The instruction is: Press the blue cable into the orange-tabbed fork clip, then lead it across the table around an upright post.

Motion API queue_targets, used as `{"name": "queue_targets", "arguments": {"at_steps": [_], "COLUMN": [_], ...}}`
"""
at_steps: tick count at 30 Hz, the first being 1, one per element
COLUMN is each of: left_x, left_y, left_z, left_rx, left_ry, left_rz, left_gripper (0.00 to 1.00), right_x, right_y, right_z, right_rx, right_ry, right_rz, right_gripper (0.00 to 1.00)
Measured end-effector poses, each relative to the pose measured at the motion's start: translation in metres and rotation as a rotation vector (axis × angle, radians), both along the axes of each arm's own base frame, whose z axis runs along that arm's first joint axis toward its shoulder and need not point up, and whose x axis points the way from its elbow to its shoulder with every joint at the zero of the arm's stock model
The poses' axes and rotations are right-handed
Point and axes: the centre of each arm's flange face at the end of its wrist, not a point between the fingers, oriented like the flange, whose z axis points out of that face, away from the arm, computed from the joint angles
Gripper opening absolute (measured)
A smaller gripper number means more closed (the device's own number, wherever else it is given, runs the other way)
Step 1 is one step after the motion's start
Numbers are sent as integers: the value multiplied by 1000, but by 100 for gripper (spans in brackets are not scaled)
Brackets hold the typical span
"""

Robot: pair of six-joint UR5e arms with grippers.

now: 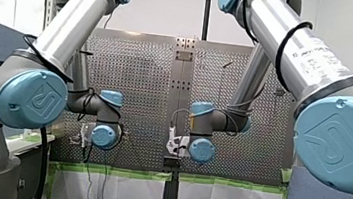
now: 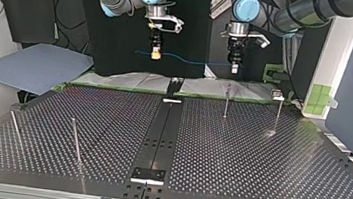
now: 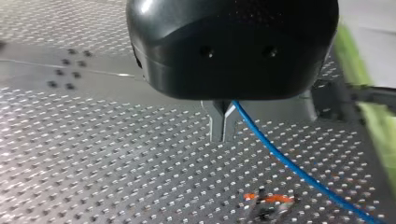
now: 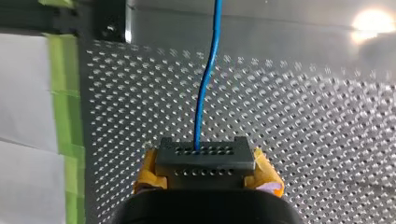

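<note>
A thin blue cable point(image 2: 194, 61) hangs slightly slack in the air between my two grippers, above the far edge of the perforated table point(image 2: 258, 159). My left gripper point(image 3: 223, 127) has its metal fingers shut on the cable point(image 3: 280, 156), which runs away past a blurred orange-tabbed clip point(image 3: 271, 199) on the table below. My right gripper point(image 4: 205, 161), with yellow pads, is shut on the cable point(image 4: 205, 88), which leads straight ahead of it. In the top view my left gripper point(image 2: 235, 65) is at the right and my right gripper point(image 2: 155, 52) at the left.
Thin upright posts stand on the table: two at the top view's far right point(image 2: 226, 101) point(image 2: 278, 113) and two at its near left point(image 2: 76, 141) point(image 2: 15, 129). A dark rail point(image 2: 160, 133) runs down the middle. Green tape point(image 4: 63, 93) edges the table's far side.
</note>
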Motion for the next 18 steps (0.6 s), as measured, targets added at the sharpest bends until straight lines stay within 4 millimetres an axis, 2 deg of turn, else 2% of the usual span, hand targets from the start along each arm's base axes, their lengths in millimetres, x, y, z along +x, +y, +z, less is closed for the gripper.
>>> {"name": "queue_targets", "arguments": {"at_steps": [5,18], "left_x": [-3,20], "left_y": [6,18], "left_z": [-8,-39], "left_rx": [-47,-176], "left_ry": [-9,-59], "left_rz": [9,36], "left_gripper": [0,0], "right_x": [9,31], "right_y": [-11,-27], "right_z": [-7,-48], "right_rx": [-5,4], "right_ry": [-52,-79], "right_rz": [27,100], "right_gripper": [0,0]}}
